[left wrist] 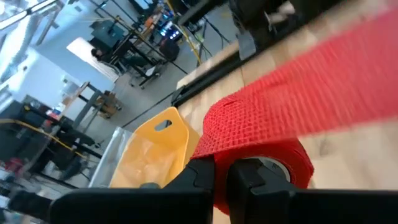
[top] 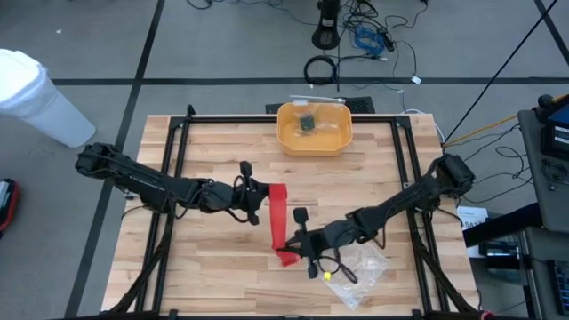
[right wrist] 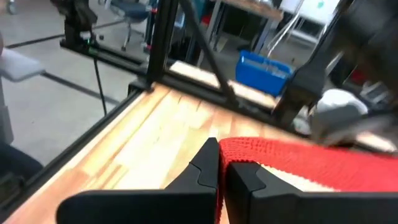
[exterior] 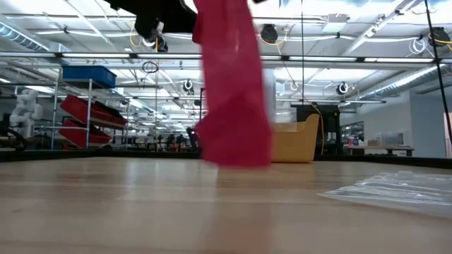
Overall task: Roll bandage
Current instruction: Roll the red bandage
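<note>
Red fabric, the bandage (top: 277,218), runs as a flat band over the middle of the wooden table (top: 213,276), stretched between the two arms; its far end is held by the left gripper (top: 263,197), its near end, bunched into a small red mass, lies at the right gripper (top: 299,247); in the left wrist view the left gripper's fingers (left wrist: 202,180) are pressed together, with the woven band (left wrist: 261,134) curving over them and trailing away across the boards; in the right wrist view the right gripper's fingers (right wrist: 208,165) are likewise pressed together, pinching the edge of the band (right wrist: 292,158), which extends away from them above the table; seen from table height, the band (exterior: 233,92) hangs as a broad red sheet from above, its lower edge close to the table surface, though whether it touches cannot be told; a yellow bin (top: 314,127) stands at the far edge of the table, well apart from the band; a clear plastic bag (top: 360,265) lies flat on the table just beside the right gripper, on the near right; a white container (top: 36,93) stands on the floor beyond the table's far left corner.
</note>
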`<state>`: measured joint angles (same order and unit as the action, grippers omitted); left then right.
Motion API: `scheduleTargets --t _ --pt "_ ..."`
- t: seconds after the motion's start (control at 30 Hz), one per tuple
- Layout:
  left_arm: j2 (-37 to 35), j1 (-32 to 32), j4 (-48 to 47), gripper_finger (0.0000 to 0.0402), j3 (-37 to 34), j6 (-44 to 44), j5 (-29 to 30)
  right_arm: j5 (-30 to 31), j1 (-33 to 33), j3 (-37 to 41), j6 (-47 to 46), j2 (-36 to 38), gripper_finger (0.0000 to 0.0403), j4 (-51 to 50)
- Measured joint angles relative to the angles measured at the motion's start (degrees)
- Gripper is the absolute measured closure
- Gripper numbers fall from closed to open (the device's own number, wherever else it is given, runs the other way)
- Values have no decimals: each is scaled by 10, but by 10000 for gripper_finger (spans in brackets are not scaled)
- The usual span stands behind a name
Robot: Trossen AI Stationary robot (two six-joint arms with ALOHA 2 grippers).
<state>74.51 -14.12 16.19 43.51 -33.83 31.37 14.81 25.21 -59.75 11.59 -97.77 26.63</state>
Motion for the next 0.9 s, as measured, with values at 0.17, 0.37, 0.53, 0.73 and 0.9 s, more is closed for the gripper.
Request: scheduleTargets --t 0.17,0.37,0.53,0.73,0.9 --pt "-33 -14 -3 390 0 43 -11 1 0 0 -18 -35 403 6" --pt "-61 -38 -17 390 0 75 -33 4 -8 0 -19 -38 403 33" --pt "-88 -60 -25 390 0 80 -21 3 -11 0 -17 -38 403 54" --pt "-105 -66 -53 390 0 81 22 2 -1 0 -11 -35 403 67" --pt "-105 -72 -45 390 0 94 23 3 -9 0 -21 -42 403 69"
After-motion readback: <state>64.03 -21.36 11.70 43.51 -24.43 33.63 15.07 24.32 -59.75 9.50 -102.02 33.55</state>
